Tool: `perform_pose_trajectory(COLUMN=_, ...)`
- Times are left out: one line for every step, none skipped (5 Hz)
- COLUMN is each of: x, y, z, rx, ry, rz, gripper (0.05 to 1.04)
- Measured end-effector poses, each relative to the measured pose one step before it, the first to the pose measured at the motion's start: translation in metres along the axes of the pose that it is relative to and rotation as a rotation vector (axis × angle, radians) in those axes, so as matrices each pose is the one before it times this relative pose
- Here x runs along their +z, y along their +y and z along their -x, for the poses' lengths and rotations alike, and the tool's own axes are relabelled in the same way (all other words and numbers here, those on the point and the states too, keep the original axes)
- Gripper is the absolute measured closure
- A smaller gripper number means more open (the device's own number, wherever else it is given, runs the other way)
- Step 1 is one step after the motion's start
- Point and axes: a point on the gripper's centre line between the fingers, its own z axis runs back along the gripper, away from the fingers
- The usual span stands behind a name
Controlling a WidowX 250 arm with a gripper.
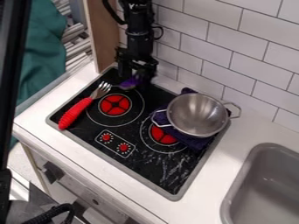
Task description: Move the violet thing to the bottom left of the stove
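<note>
The black gripper point(137, 73) hangs over the back left part of the stove point(140, 168), close to the tiled wall. Directly beneath it is a small violet thing point(130, 82), partly covered by the gripper. The violet thing lies beyond the left red burner, to the right of the fork's tines. Whether the gripper holds it cannot be made out.
A red-handled fork point(75, 113) lies along the stove's left side. A metal pot point(197, 114) stands at the right on a dark purple cloth point(194, 141). The grey sink point(265, 186) is at the lower right, and white tiles point(225, 54) rise behind the stove.
</note>
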Motion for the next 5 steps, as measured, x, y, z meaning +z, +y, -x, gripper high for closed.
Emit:
perform_pose_trajectory(x=-0.00099, y=-0.00035, z=0.0, rx=-0.0036, ry=-0.0135, rz=-0.0075, gripper=0.571)
perform_pose_trajectory(x=0.00351, y=-0.00158, z=0.00285, rx=-0.0135, ry=-0.0433, rz=-0.0159, gripper=0.573)
perform_pose_trajectory(x=0.00694, y=-0.01654, z=0.01325, rx=-0.0217, ry=-0.0266, rz=0.0006, gripper=0.573)
perform_pose_trajectory(x=0.04918, y=-0.0144, z=-0.00615, rx=-0.0429, ry=-0.1385, rz=-0.0631, gripper=0.573)
perform_pose_trajectory(x=0.02505, y=-0.03407, z=0.00773, rx=-0.066, ry=-0.0168, rz=-0.0424, gripper=0.573)
